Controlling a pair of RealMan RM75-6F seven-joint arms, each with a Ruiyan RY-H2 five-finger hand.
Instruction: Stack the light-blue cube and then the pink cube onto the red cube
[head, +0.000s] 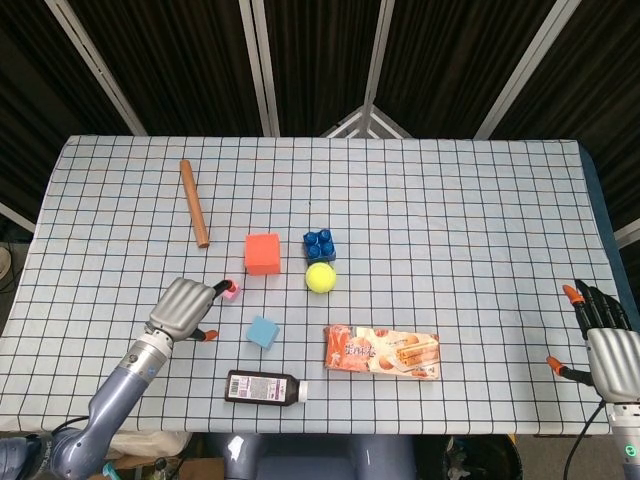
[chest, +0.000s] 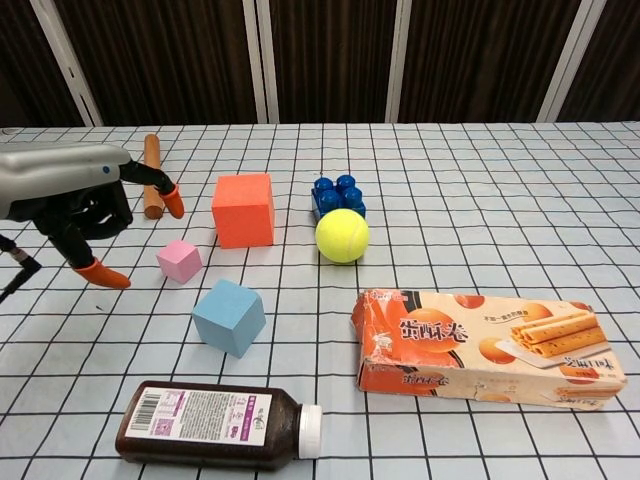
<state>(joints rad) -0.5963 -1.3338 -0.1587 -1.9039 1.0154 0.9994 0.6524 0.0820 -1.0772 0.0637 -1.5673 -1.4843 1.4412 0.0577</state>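
Left hand (head: 183, 307) hovers fingers spread, empty, just at nine o'clock of the pink cube (head: 230, 290). Light-blue cube (head: 262, 331) sits at six o'clock of the red cube (head: 262, 253). Right hand (head: 604, 340) spread, empty.

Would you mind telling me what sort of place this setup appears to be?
Probably a robot manipulation lab or test cell: a table under a grid-patterned cloth, dark curtains on metal framing behind, and an odd mix of props, such as foam cubes, a tennis ball and a snack box, laid out before two robot hands.
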